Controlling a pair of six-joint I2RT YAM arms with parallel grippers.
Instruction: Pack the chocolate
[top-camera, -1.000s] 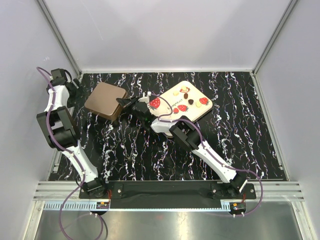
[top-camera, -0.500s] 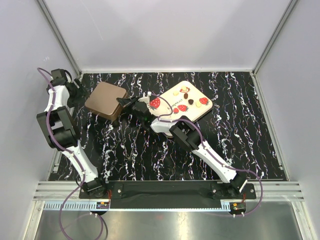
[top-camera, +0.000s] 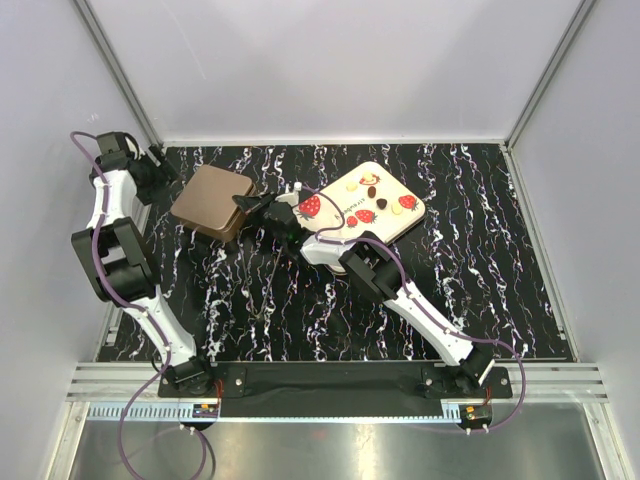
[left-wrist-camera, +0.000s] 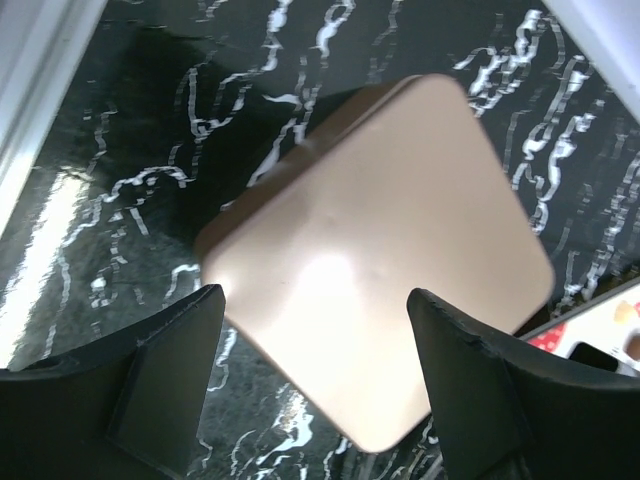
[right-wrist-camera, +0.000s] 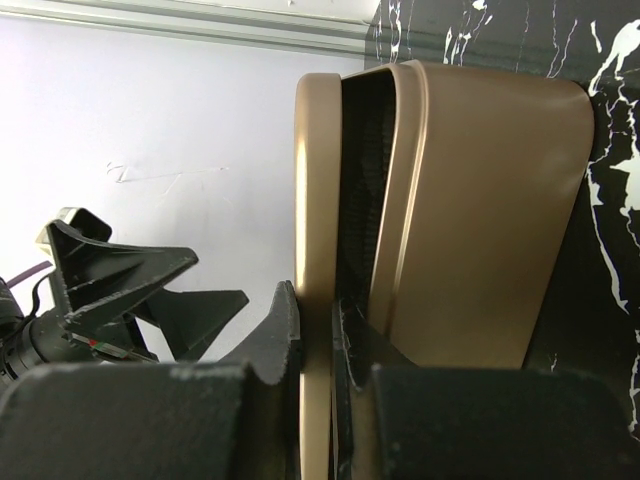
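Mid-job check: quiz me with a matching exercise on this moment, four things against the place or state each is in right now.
Things:
1. left gripper
2. right gripper
3. lid
4. chocolates

States:
A. lying on the strawberry tray
B. open, holding nothing
C. raised off the box base at one edge
D. shut on the lid's rim

Pairs: 1-B; 2-D; 3-C; 4-A

Tan-brown box (top-camera: 211, 200), black table (top-camera: 480, 290) with white veining, cream tray (top-camera: 392, 188) with red strawberries (top-camera: 310, 207) and dark-brown chocolate (top-camera: 372, 190).
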